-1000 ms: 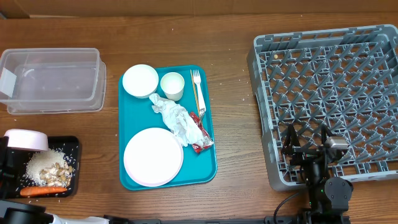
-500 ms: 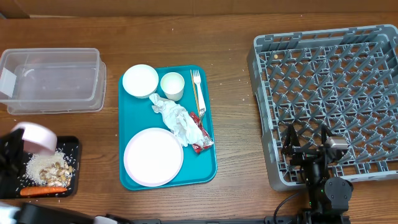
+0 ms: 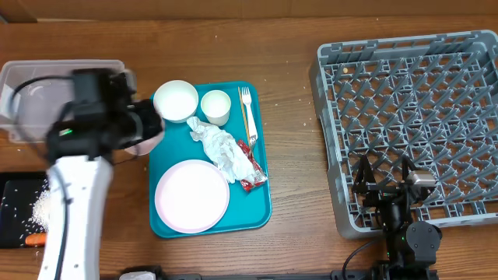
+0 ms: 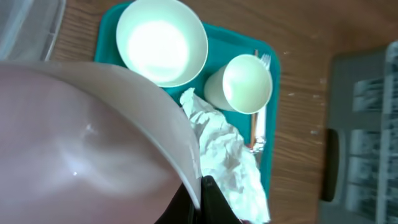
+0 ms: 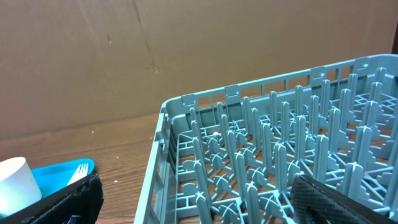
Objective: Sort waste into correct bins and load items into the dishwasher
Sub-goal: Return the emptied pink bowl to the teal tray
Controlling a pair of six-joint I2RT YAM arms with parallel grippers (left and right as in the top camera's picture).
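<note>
My left gripper (image 4: pixel 200 198) is shut on the rim of a small pink bowl (image 4: pixel 81 143), held above the left edge of the teal tray (image 3: pixel 261 206); in the overhead view the bowl (image 3: pixel 146 142) peeks out beneath the arm. On the tray are a white bowl (image 3: pixel 175 100), a white cup (image 3: pixel 215 106), a fork (image 3: pixel 247 114), crumpled napkins (image 3: pixel 222 148), a red wrapper (image 3: pixel 247 169) and the pink plate (image 3: pixel 192 196). My right gripper (image 3: pixel 385 185) is open and empty over the front left of the grey rack (image 3: pixel 420 93).
The clear box (image 3: pixel 47 101) stands at the far left, partly hidden by my left arm. The black tray (image 3: pixel 12 194) at the front left holds rice (image 3: pixel 43 206) and a carrot piece (image 3: pixel 35 239).
My left arm has lifted the pink bowl from above the black tray and swung it up and to the right, to the teal tray's left edge. The right arm has not moved.
</note>
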